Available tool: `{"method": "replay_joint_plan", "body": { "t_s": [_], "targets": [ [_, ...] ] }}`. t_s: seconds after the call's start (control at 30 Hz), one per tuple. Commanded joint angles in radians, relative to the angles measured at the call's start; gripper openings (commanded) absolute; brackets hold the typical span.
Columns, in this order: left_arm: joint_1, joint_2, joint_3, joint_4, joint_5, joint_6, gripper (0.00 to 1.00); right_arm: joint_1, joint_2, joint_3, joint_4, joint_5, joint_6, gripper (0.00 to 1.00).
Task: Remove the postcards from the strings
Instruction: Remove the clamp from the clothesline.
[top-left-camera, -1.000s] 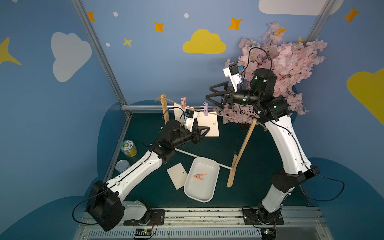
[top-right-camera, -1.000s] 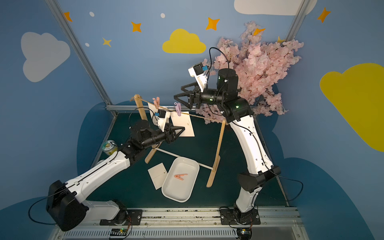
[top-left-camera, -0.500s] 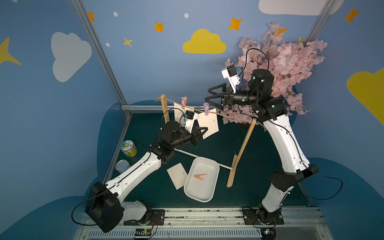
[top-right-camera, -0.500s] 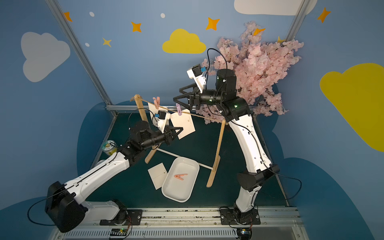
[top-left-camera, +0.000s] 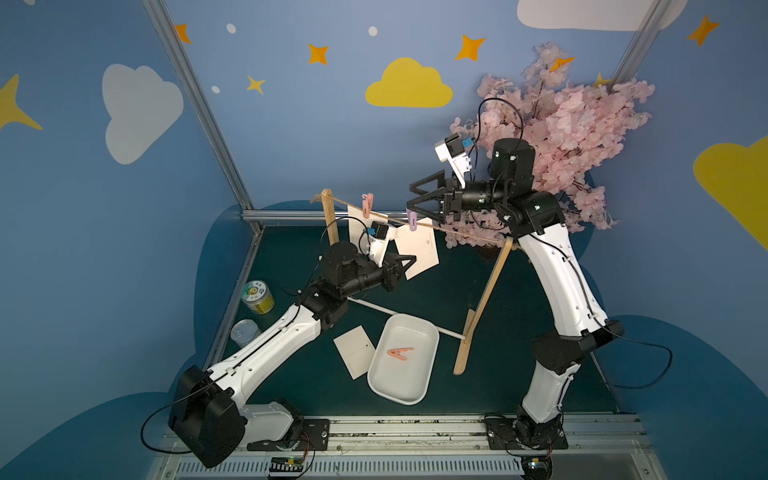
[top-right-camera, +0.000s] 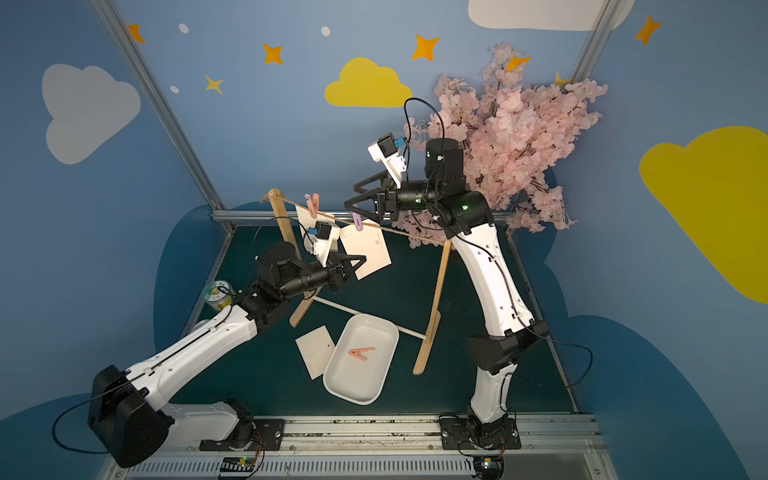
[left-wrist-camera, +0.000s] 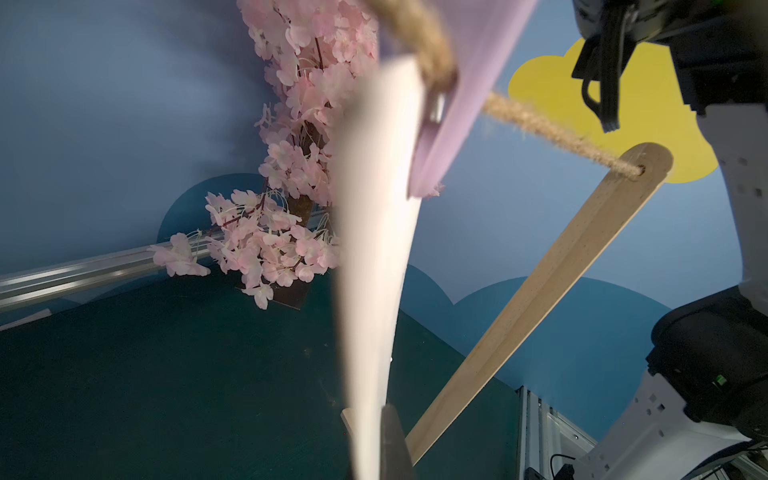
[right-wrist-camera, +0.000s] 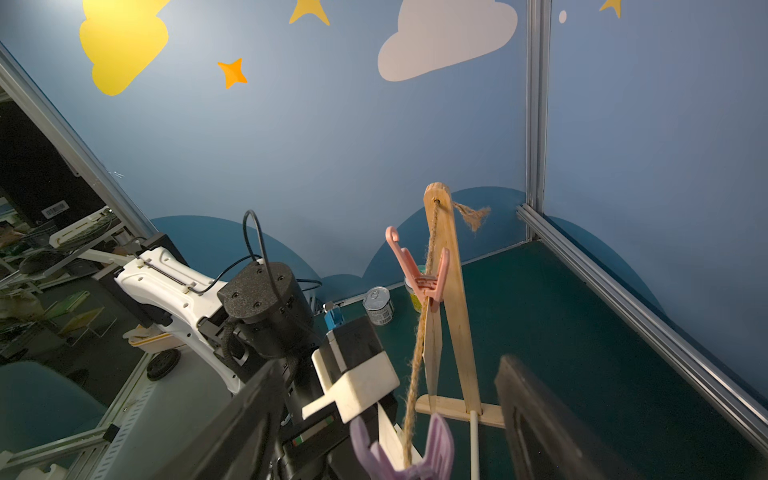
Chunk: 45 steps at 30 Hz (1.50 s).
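L pincer (top-left-camera: 410, 260) clenched on the hanging card (top-left-camera: 420, 248); R pincer (top-left-camera: 410, 198) wide open at the purple peg (top-left-camera: 412, 219).
Hold the card's low corner tight but don't tug, it may rip. Squeeze the peg's top w/ the R pincer, then slide the card down off the string (top-left-camera: 457, 230). 1 more card (top-left-camera: 357, 225) hangs by the pink peg (top-left-camera: 367, 205); 1 (top-left-camera: 355, 351) lies on the worktop (top-left-camera: 457, 291).

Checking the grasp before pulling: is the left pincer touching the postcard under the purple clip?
Touching. The left wrist view shows the postcard running down into the shut left pincer, against its dark finger.
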<state>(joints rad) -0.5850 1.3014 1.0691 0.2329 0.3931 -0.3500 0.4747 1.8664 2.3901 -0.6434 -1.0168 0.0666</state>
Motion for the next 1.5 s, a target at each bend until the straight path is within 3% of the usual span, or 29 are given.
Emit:
{"method": "replay_joint_plan", "body": {
  "t_s": [0.0,1.2,1.47],
  "targets": [
    [0.004,-0.022,-0.003,-0.003,0.016,0.016,0.03,0.002,0.020,0.022,-0.024,-0.026,-0.011,0.81],
    [0.006,-0.031,-0.010,-0.020,0.018,0.025,0.03,0.036,0.074,0.022,-0.086,-0.137,-0.051,0.77],
    [0.007,-0.030,-0.011,-0.021,0.020,0.025,0.03,0.039,0.075,0.022,-0.094,-0.157,-0.063,0.66]
  ]
}}
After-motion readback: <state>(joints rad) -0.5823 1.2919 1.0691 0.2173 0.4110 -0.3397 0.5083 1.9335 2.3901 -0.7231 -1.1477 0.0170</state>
